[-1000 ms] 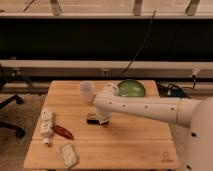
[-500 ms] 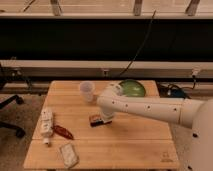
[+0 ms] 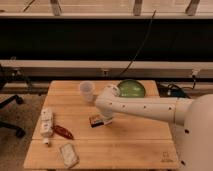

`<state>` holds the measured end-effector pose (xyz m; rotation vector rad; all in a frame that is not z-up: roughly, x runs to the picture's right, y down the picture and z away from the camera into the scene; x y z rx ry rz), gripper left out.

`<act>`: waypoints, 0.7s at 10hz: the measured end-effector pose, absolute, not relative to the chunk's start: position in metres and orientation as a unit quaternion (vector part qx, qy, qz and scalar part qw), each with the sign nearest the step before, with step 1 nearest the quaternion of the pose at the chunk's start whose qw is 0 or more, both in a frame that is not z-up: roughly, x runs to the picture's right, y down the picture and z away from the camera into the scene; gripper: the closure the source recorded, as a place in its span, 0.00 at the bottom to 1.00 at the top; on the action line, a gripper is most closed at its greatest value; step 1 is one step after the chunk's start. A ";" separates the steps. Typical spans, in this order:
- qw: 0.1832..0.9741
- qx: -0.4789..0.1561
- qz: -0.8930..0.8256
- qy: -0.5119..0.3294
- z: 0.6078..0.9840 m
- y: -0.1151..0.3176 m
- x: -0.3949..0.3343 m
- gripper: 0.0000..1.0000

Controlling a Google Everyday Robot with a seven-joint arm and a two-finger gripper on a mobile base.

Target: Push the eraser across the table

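Note:
The eraser [image 3: 95, 120] is a small dark block with a red edge, lying near the middle of the wooden table [image 3: 130, 145]. My gripper [image 3: 106, 120] hangs down from the white arm [image 3: 145, 107] and sits right against the eraser's right side, touching it or nearly so. The arm reaches in from the right across the table's middle.
A clear plastic cup [image 3: 86, 90] stands at the back, left of the arm. A green bowl [image 3: 131, 88] sits at the back right. A white bottle [image 3: 46, 123], a red-brown packet [image 3: 63, 132] and a pale packet [image 3: 68, 154] lie at the left. An office chair [image 3: 7, 107] stands left of the table.
The gripper has shifted slightly along the table with the eraser beside it; the eraser has moved a little. The other objects have not moved.

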<state>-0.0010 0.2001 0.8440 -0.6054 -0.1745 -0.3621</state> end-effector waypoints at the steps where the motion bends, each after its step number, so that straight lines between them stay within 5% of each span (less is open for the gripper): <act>1: 0.934 -0.297 -0.180 -0.087 0.845 0.202 -0.004 1.00; 7: 0.932 -0.293 -0.189 -0.103 0.841 0.206 -0.022 1.00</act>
